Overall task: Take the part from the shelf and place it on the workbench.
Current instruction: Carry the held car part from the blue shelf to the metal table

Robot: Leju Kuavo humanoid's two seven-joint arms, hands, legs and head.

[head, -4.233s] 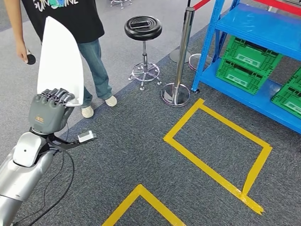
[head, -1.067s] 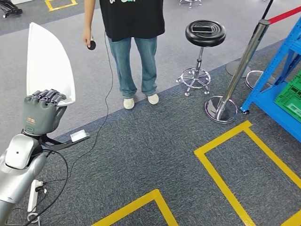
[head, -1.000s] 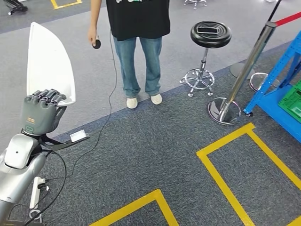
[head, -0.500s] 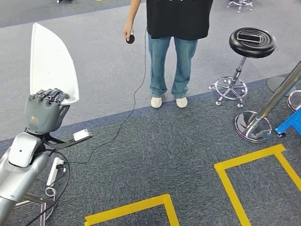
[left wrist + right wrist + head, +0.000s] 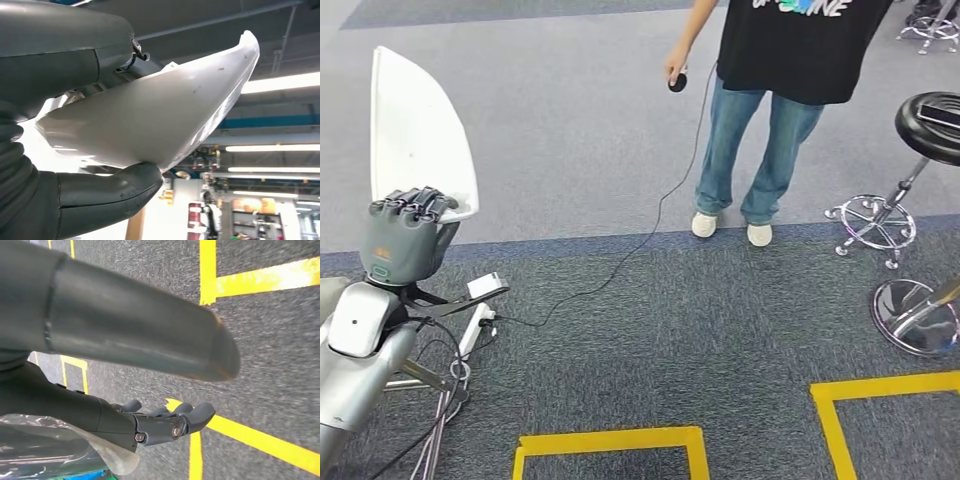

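Note:
The part (image 5: 414,130) is a white curved shell with a pointed top. My left hand (image 5: 403,235) grips its lower edge and holds it upright at the left of the head view. Close up in the left wrist view, the white part (image 5: 151,120) lies clamped between the thumb (image 5: 98,197) and the darker fingers above it. My right hand (image 5: 124,335) hangs over grey carpet with yellow tape lines, its fingers (image 5: 173,422) apart and holding nothing.
A person (image 5: 788,60) stands ahead on the right holding a small black controller (image 5: 678,82) whose cable trails across the floor. A black stool (image 5: 931,125) and a chrome post base (image 5: 916,315) stand at right. Yellow tape (image 5: 610,440) marks the carpet; a power strip (image 5: 471,330) lies at left.
The camera has turned left: the blue shelf has left the picture, and the person and stool have slid right. My left hand keeps the same hold on the white part.

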